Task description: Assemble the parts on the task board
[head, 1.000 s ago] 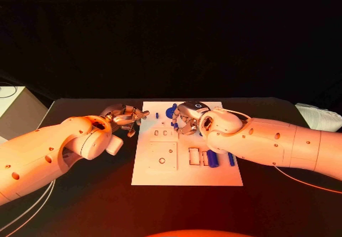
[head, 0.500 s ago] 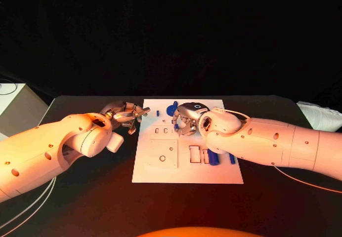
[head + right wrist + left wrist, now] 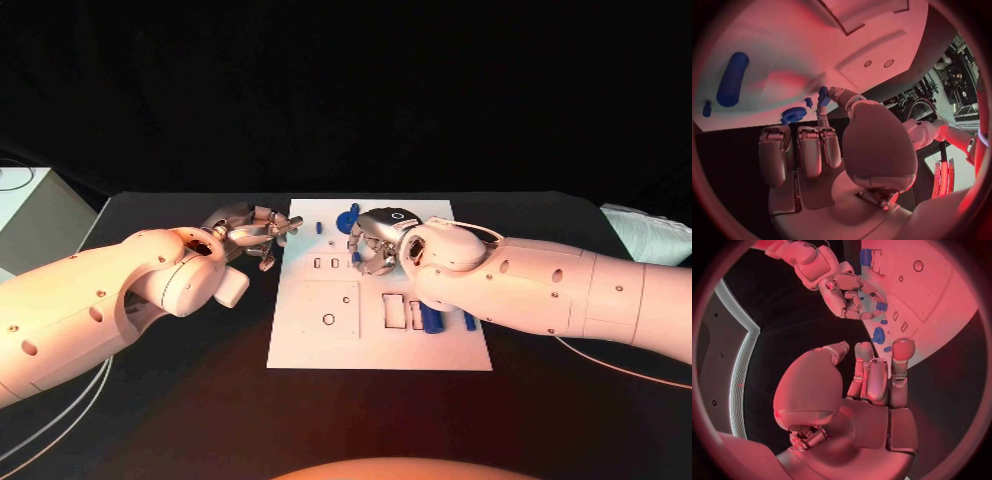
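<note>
Risk of dropping or tilting the small blue piece (image 3: 823, 95) pinched at the fingertips of the right hand (image 3: 378, 240), since the pinch looks light and the piece sits right at the tips; a slight turn of the wrist could send it off line with its slot. Risk too of brushing the blue gear (image 3: 346, 220) standing just beside that hand at the far end of the white board (image 3: 378, 360), knocking it loose. Right hand over the far middle of the board, fingers curled, thumb and a finger closed on the piece, near the small cut-outs. Left hand (image 3: 254, 228) just off the board's left edge over the black bench (image 3: 188, 400), fingers partly curled and apart, nothing seen between them, so likely empty. Blue cylinder (image 3: 430, 320) and a thinner blue pin (image 3: 467, 322) lying nearer on the board's right side beside the rectangular slots, partly hidden by the right arm, well apart from both hands. Another small blue peg (image 3: 319, 228) standing on the board between the 2 hands.
</note>
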